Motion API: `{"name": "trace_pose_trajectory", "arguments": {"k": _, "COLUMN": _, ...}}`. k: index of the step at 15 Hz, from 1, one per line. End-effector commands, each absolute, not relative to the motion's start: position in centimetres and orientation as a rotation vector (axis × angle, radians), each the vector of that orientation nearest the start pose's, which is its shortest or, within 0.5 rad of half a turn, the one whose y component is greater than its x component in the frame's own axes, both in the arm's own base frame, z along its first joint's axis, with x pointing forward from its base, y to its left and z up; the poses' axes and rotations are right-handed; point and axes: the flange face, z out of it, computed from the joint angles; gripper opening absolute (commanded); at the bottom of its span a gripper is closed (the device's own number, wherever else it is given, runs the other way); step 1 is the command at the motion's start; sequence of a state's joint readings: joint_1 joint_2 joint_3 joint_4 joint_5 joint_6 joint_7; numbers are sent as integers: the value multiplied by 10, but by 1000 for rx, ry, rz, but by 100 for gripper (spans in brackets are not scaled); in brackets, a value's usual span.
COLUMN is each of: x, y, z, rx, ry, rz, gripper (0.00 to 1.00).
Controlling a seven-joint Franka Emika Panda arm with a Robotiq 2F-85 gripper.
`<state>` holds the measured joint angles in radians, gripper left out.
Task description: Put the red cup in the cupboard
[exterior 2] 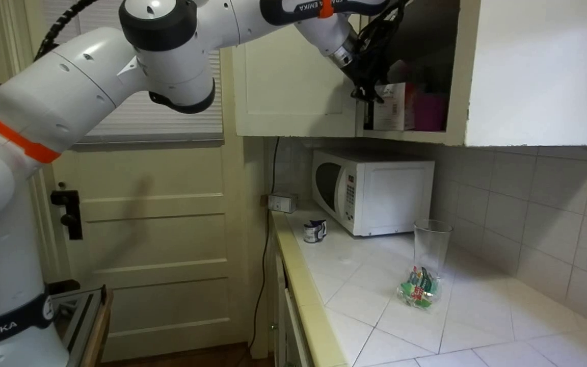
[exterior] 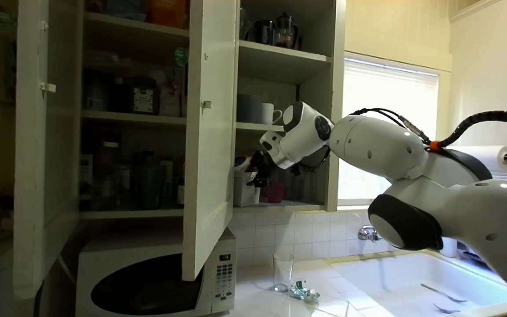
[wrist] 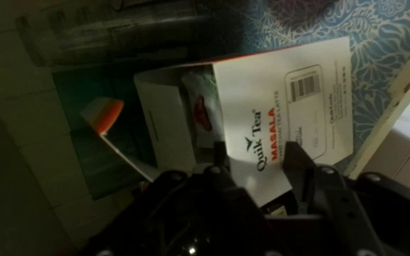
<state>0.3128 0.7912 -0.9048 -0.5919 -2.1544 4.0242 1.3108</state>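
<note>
- Placing looks like the step already achieved, judging by the cup [exterior: 274,192], which is on the lowest shelf [exterior: 299,206] of the cupboard [exterior: 338,79], just beside the box [wrist: 258,103].
- In both exterior views the cup seems upright, and nothing is clamped on it.
- The end effector [wrist: 256,151] is at the box, not the cup. Its fingers [wrist: 299,160] stand apart, with the printed face showing between them; whether either one touches the cardboard cannot be told.
- What remains, presumably, is nudging the box or simply leaving the cupboard.
- For leaving, the next move would call for fingers kept wide and a straight retreat before any sideways swing, lest the box be pushed into the cup.
</note>
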Motion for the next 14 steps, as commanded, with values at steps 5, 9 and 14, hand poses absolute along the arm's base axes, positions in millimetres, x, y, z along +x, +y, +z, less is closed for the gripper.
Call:
{"name": "trace_pose_trajectory", "arguments": {"k": 5, "x": 620, "y": 40, "z": 640, "rx": 1576, "ry": 1639, "rz": 1012, "gripper": 0}}
{"name": "trace_pose_trajectory", "arguments": {"k": 9, "x": 599, "y": 34, "z": 664, "rx": 1612, "ry": 1627, "rz": 1003, "gripper": 0}}
{"name": "trace_pose_trajectory", "arguments": {"k": 14, "x": 601, "y": 16, "z": 663, "rx": 1678, "ry": 1519, "rz": 946, "gripper": 40}}
